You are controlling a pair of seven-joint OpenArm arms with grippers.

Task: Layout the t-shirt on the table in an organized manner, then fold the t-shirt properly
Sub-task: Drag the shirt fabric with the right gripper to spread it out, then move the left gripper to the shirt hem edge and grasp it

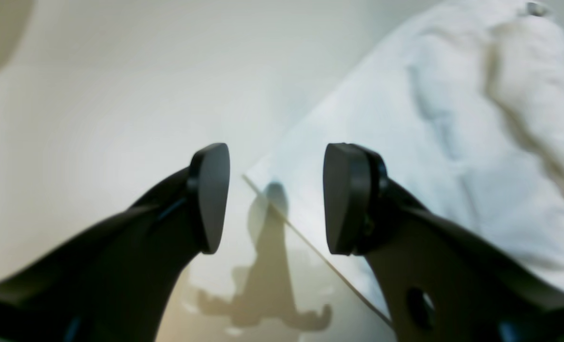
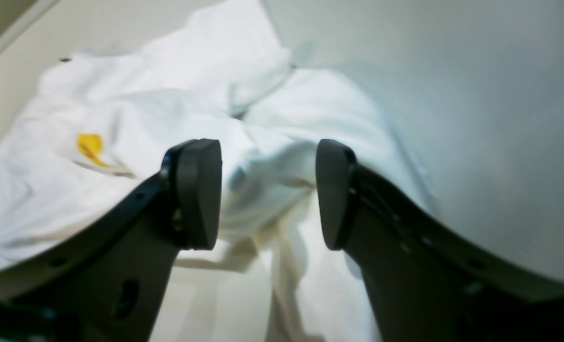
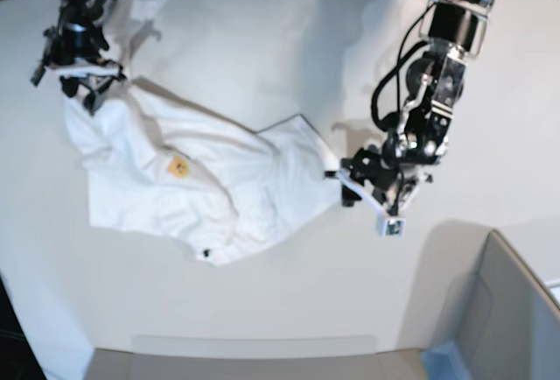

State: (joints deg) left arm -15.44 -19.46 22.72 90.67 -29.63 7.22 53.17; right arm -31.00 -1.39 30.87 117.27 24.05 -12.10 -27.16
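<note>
The white t-shirt (image 3: pixel 210 187) lies rumpled on the left half of the white table (image 3: pixel 262 38), its yellow label (image 3: pixel 178 167) facing up and a small black tag (image 3: pixel 206 254) at its near edge. My left gripper (image 1: pixel 274 199) hovers open just above the shirt's right corner (image 1: pixel 282 166), with nothing between its pads; in the base view that gripper (image 3: pixel 343 174) sits at the cloth's right tip. Over the bunched far-left part of the shirt (image 2: pixel 262 142), my right gripper (image 2: pixel 267 194) stands open and empty. The yellow label (image 2: pixel 89 147) lies to its right.
A grey box-like piece (image 3: pixel 507 310) stands at the near right corner. Bare tabletop (image 1: pixel 120 95) spreads to the left of the shirt's corner in the left wrist view. The table's curved front edge (image 3: pixel 254 341) runs along the bottom.
</note>
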